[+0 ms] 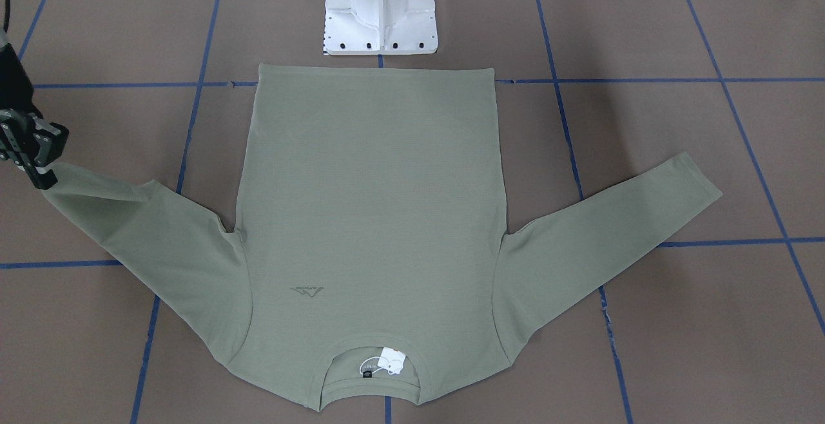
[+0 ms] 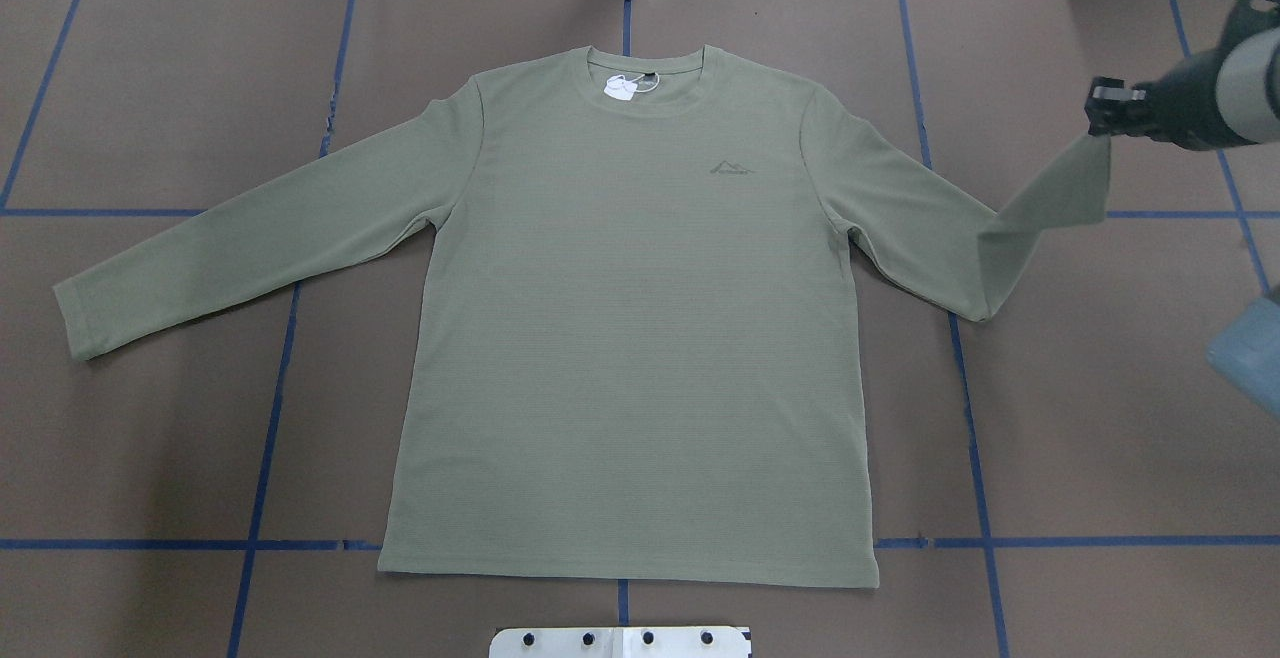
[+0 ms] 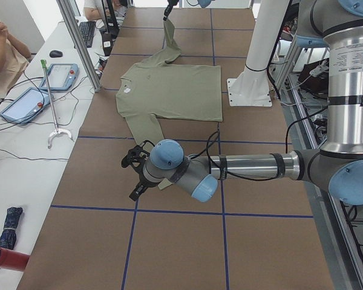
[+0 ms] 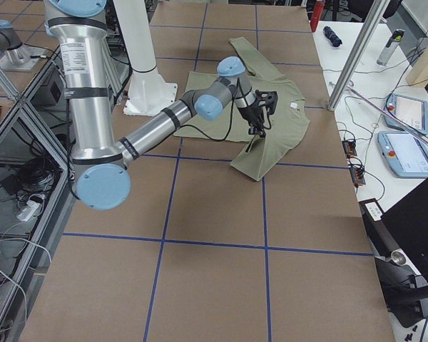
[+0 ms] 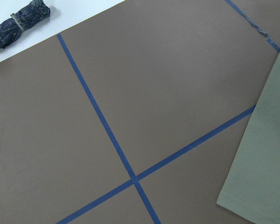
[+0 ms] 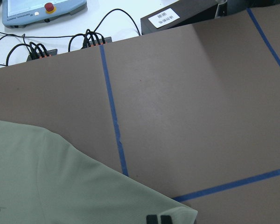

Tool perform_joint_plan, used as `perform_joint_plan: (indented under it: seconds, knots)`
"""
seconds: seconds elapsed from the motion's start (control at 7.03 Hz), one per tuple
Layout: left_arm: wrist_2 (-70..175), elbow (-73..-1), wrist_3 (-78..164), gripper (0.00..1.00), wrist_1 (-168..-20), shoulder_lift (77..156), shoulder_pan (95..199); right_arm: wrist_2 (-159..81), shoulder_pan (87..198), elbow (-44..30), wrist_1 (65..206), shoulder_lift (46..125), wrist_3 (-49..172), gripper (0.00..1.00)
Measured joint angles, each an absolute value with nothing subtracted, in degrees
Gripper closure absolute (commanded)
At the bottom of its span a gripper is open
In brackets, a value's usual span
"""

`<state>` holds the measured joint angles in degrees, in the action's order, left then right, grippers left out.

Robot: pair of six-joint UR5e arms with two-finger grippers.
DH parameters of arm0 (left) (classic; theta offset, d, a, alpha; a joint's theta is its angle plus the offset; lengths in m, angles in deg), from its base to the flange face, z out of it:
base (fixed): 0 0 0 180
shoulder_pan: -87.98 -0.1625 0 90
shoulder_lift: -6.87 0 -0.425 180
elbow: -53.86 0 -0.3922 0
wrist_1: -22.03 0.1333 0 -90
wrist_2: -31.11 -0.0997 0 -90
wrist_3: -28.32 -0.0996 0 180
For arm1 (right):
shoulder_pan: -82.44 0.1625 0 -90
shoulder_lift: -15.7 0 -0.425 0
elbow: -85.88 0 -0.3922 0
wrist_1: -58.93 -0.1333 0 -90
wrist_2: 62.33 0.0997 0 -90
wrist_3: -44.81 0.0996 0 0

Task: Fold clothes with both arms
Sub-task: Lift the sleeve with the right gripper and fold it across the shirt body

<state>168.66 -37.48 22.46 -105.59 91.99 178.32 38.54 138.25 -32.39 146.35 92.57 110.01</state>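
Shirt (image 2: 630, 338) flat on table (image 2: 150, 458), centre.
Hem (image 2: 630, 568) nearest pedestal base (image 1: 380, 24), collar (image 2: 650, 63) on far side. Left sleeve (image 2: 260, 238) flat, out to the left, left claw (image 3: 135, 175) near its cuff. Right sleeve (image 2: 920, 228) out to the right, its end raised off the table in right claw (image 2: 1100, 113).

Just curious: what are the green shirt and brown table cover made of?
The sage-green long-sleeved shirt looks like soft matte knit fabric: fine horizontal ribs show, and the lifted sleeve drapes limply. The brown table cover looks like dull paper or card, flat, no shine; I cannot tell which.
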Motion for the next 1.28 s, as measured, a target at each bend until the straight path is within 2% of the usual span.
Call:
perform_joint_plan:
  seconds: [0.28, 0.43, 0.71, 0.85, 1.28]
  knots:
    - [168.7, -37.5, 22.5, 0.00, -105.6, 92.0, 178.3, 28.4, 132.4, -25.6, 166.3, 71.9, 117.4, 1.00]
    - [168.7, -37.4, 22.5, 0.00, -105.6, 92.0, 178.3, 24.2, 129.8, -19.8, 169.5, 63.5, 122.6, 1.00]
    - [168.7, -37.3, 22.5, 0.00, -105.6, 91.9, 178.3, 14.2, 123.2, -0.5, 169.4, 46.1, 134.8, 1.00]
    - [168.7, -37.1, 22.5, 0.00, -105.6, 91.9, 178.3, 9.0, 120.1, 8.9, 165.7, 39.8, 138.4, 1.00]
    - [168.8, -36.7, 22.4, 0.00, -105.6, 91.6, 178.3, -2.3, 112.0, 21.8, 156.8, 32.7, 137.5, 1.00]
